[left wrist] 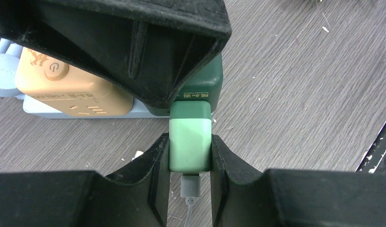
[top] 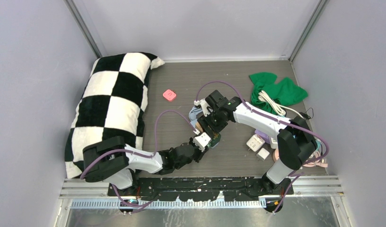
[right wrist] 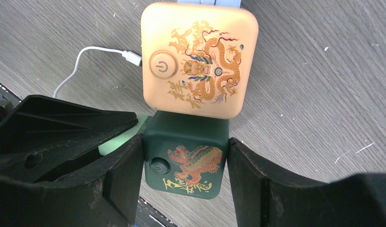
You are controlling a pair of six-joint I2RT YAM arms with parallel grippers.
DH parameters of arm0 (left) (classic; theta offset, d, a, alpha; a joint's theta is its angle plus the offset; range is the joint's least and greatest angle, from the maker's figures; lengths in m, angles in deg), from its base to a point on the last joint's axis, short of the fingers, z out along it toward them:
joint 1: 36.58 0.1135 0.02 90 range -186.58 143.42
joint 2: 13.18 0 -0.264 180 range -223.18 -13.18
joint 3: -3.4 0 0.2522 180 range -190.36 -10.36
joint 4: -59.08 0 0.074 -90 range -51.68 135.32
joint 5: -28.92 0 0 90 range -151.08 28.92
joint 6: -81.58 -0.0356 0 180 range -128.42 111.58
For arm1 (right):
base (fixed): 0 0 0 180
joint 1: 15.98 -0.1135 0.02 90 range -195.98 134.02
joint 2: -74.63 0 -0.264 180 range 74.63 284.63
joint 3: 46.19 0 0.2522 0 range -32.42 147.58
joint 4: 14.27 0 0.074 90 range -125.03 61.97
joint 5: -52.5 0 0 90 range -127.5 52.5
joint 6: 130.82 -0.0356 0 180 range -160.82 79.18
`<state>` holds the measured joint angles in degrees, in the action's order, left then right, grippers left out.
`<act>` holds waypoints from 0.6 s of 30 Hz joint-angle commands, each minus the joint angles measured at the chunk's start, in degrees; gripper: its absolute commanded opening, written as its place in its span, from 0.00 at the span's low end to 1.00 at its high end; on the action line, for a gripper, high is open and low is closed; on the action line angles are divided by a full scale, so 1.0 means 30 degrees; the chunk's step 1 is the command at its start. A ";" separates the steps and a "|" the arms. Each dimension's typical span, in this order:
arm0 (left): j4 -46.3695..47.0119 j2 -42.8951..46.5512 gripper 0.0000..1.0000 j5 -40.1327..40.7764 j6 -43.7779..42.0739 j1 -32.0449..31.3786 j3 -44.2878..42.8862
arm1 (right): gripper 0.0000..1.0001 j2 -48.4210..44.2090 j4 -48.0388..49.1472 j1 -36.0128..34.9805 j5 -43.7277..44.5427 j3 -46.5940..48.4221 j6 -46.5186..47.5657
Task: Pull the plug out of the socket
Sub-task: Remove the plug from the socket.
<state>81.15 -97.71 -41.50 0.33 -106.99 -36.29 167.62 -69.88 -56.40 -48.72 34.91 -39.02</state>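
Overhead: on a wooden table (top: 181,75), the left gripper (top: 210,139) and right gripper (top: 212,125) meet at mid-table, hiding what they hold. A checkered pillow (top: 113,104) lies at the left.

Left wrist: the left gripper's fingers (left wrist: 158,161) pinch a pale green plug (left wrist: 190,139) seated in a dark green socket cube (left wrist: 203,87). A white cable (left wrist: 191,194) trails from the plug.

Right wrist: the right gripper clamps the cube's two sides. An orange cube (right wrist: 199,59) touches its far side.

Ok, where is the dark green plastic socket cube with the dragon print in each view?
Top external: near the middle, only an edge of the dark green plastic socket cube shows.
Left wrist: upper centre, behind the pale green plug.
Right wrist: bottom centre, inside the right pincer.
Shared landmark: the orange cube socket beside it in both wrist views; unclear from above.
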 commanded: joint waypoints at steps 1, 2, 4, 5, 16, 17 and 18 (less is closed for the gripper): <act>-0.1820 0.1038 0.00 -0.0429 -0.0582 0.0063 -0.0778 | 0.16 0.0518 -0.0172 0.0118 0.1622 0.0023 0.0805; -0.1641 0.0882 0.00 -0.0346 -0.0540 0.0063 -0.0647 | 0.16 0.0532 -0.0165 0.0131 0.1605 0.0041 0.0805; -0.0632 0.0167 0.00 -0.0236 -0.0079 0.0062 0.0090 | 0.16 0.0589 -0.0173 0.0127 0.1617 0.0042 0.0805; -0.0100 -0.0442 0.00 -0.0241 0.0129 0.0062 0.0566 | 0.16 0.0586 -0.0173 0.0143 0.1612 0.0029 0.0805; -0.2813 0.0428 0.00 -0.1136 -0.0554 0.0062 -0.1321 | 0.16 0.0539 -0.0173 0.0143 0.1756 -0.0010 0.0864; -0.3032 0.0649 0.00 -0.1094 -0.0659 0.0062 -0.1467 | 0.16 0.0554 -0.0195 0.0134 0.1732 0.0023 0.0864; -0.3012 0.0801 0.00 -0.1037 -0.0687 0.0062 -0.1471 | 0.16 0.0603 -0.0194 0.0140 0.1703 0.0052 0.0864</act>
<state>79.34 -97.69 -42.18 0.53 -106.95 -37.21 167.65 -70.01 -56.38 -48.59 34.97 -38.78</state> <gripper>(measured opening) 0.304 0.640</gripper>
